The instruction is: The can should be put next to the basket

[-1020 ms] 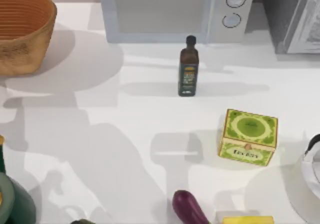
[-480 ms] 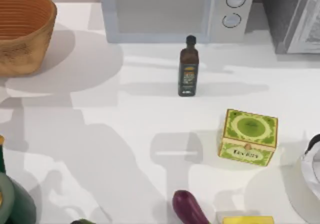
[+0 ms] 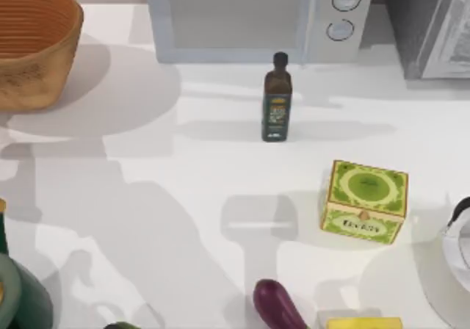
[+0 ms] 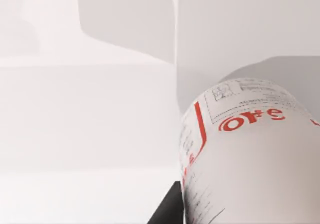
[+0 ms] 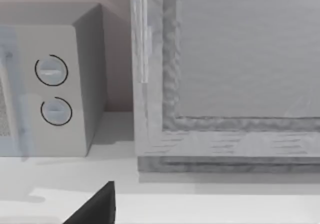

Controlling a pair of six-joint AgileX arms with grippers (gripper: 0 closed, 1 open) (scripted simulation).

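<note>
The can (image 4: pixel 250 159), white with red lettering, sits very close in the left wrist view. One dark finger (image 4: pixel 169 208) of my left gripper lies against its side, and the gripper looks shut on the can, held above the white table. The basket (image 3: pixel 37 79), a wide orange-tan wicker one, stands at the table's far left corner in the top view. In the right wrist view a dark finger (image 5: pixel 95 206) of my right gripper faces the microwave and a grey cabinet.
A microwave (image 3: pixel 250 17) and a grey appliance (image 3: pixel 433 20) line the back. A dark bottle (image 3: pixel 277 98) stands mid-table, with a green box (image 3: pixel 363 200) to its right. An eggplant (image 3: pixel 277 305) and a green object (image 3: pixel 18 299) lie along the front.
The arm shadows on the left of the table have shifted slightly. The basket, bottle and box have not moved.
</note>
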